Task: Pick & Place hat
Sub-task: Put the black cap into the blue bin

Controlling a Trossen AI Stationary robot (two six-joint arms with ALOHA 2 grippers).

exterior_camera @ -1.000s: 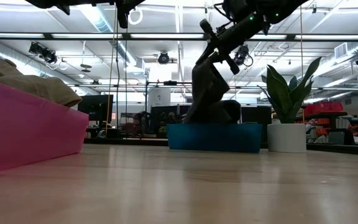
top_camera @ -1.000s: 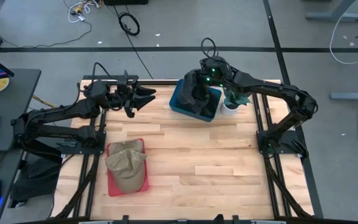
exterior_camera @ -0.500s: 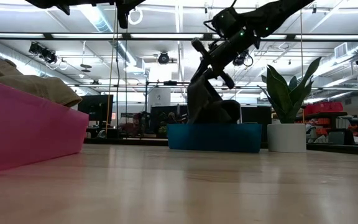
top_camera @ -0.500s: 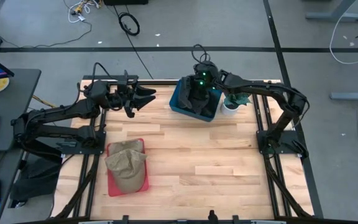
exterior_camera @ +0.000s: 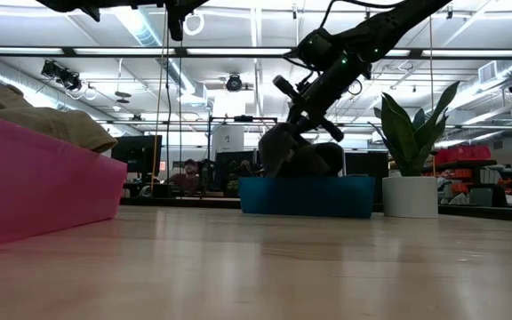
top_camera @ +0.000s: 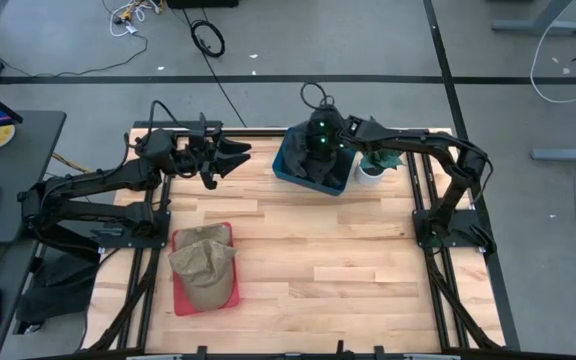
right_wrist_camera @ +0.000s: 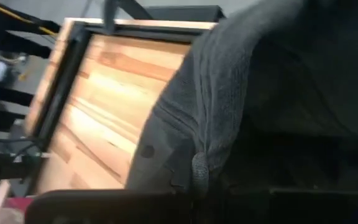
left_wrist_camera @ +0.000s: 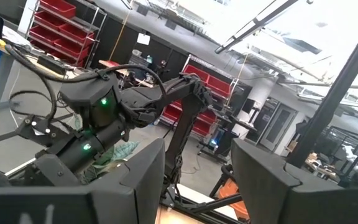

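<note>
1. Presently, right end effector [top_camera: 313, 152] sits over the blue bin [top_camera: 290, 165] at far centre of the tabletop [top_camera: 318, 250], lowered into the bin's contents. Green status lights show on its wrist.
2. Dark grey hat [top_camera: 311, 172] lies in the blue bin; low view shows the hat [exterior_camera: 278, 156] bunched above the bin [exterior_camera: 305, 196] rim, w/ right end effector [exterior_camera: 284, 135] angled down onto it.
3. Right wrist view: grey fabric [right_wrist_camera: 229, 93] fills most of the frame, right up against the camera. Grip state of right end effector: closed on the hat.
4. Potted plant [top_camera: 373, 165] in a white pot stands just right of the blue bin; low view confirms the plant [exterior_camera: 412, 169] beside the bin, apart from it.
5. Left end effector [top_camera: 230, 157] hovers above far-left part of tabletop, well apart from the blue bin, fingers spread, holding nothing. Left wrist view shows both fingers [left_wrist_camera: 142, 180] w/ a clear gap between them, right arm visible beyond.
6. Tan hat [top_camera: 204, 265] rests in the pink tray [top_camera: 180, 300] at near-left of tabletop; brim points toward the near end of the tray. Low view: pink tray [exterior_camera: 43, 187] at left w/ tan hat [exterior_camera: 34, 111] on top.
</note>
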